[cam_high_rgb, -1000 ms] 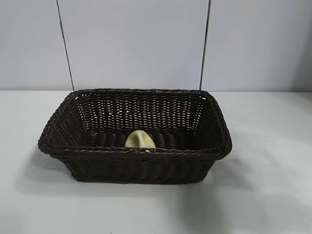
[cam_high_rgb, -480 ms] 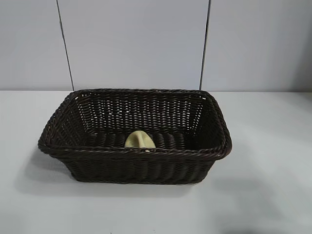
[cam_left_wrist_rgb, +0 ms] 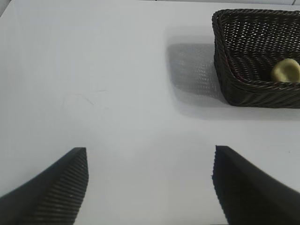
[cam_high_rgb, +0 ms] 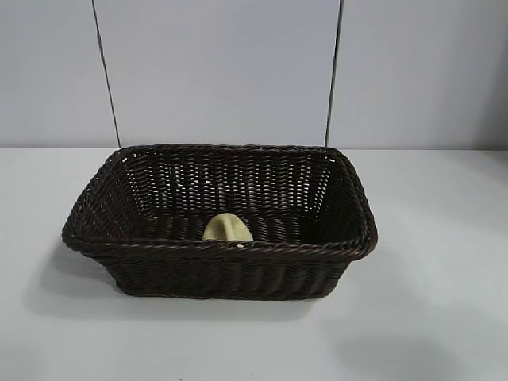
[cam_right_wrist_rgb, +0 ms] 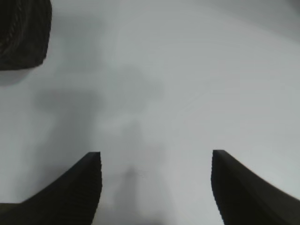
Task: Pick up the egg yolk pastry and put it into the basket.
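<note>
Here the left gripper (cam_left_wrist_rgb: 150,187) and right gripper (cam_right_wrist_rgb: 154,187) both hover over the bare counter (cam_high_rgb: 444,238), fingers spread wide, holding nothing; the pastry (cam_high_rgb: 228,228) sits inside the basket (cam_high_rgb: 222,270).

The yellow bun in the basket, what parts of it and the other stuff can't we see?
- Egg yolk pastry: its bottom is hidden behind the basket's near wall in the exterior view.
- Basket: cut off by the picture's edge in the left wrist view; only a corner shows in the right wrist view.
- Both arms: outside the exterior view; only each gripper's open fingertips show.
</note>
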